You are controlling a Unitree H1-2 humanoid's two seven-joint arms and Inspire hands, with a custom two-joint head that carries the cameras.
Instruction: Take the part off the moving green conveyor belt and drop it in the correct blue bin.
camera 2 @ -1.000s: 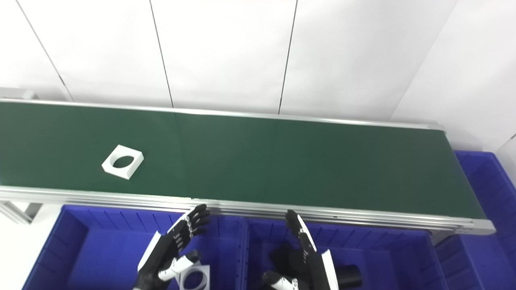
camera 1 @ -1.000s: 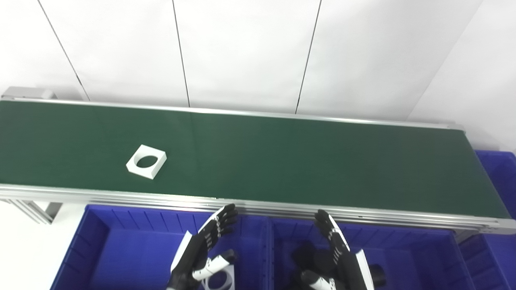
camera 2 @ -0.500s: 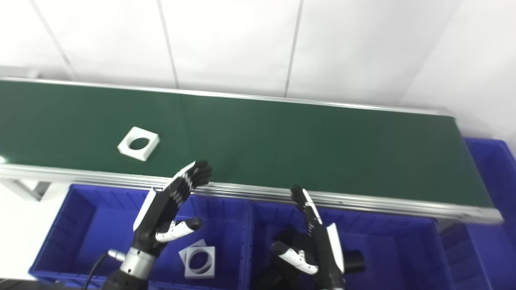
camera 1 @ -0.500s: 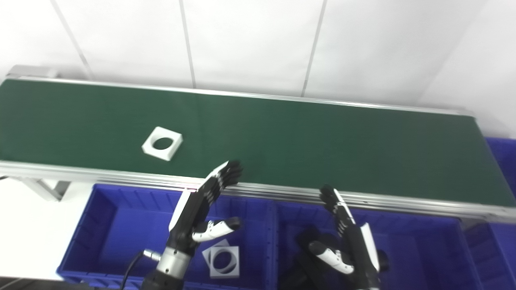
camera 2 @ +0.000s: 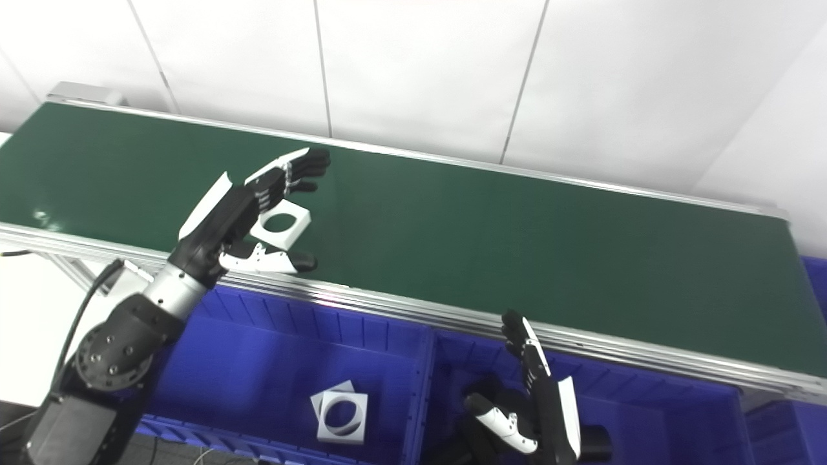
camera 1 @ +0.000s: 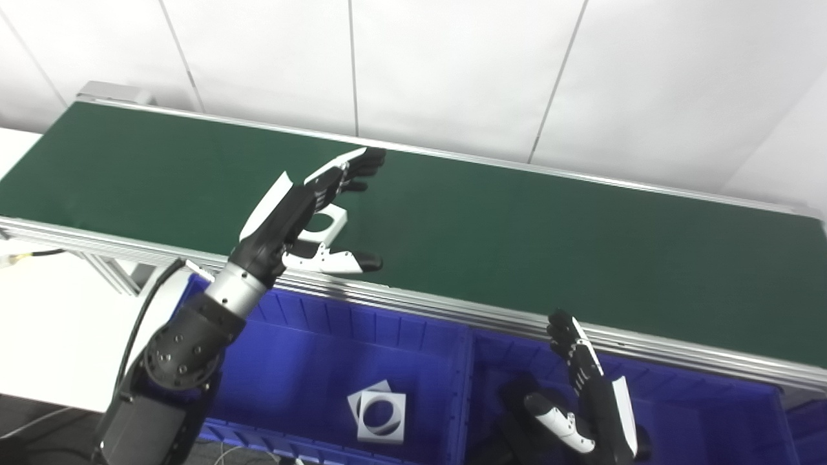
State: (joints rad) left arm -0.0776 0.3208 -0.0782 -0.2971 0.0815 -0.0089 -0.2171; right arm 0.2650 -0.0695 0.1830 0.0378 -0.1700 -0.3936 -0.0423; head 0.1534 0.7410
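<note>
A white square part with a round hole (camera 2: 282, 224) lies on the green conveyor belt (camera 2: 484, 245), left of the middle. My left hand (camera 2: 249, 216) is open and reaches out over the belt, fingers above the part's far side and thumb on its near side, around it and apart from it. The part is half hidden behind the hand in the left eye view (camera 1: 326, 224). My right hand (camera 2: 539, 403) is open and empty, held low over the right blue bin (camera 2: 652, 420).
The left blue bin (camera 2: 258, 361) below the belt's front rail holds two white square parts (camera 2: 339, 408). The right bin holds dark cylindrical parts (camera 2: 597, 442). Another blue bin stands at the belt's right end (camera 1: 815, 413). A white wall backs the belt.
The camera has swung left and down. My left hand rose from over the left bin and reached onto the belt around the part. The part rode rightward. The right hand stayed low.
</note>
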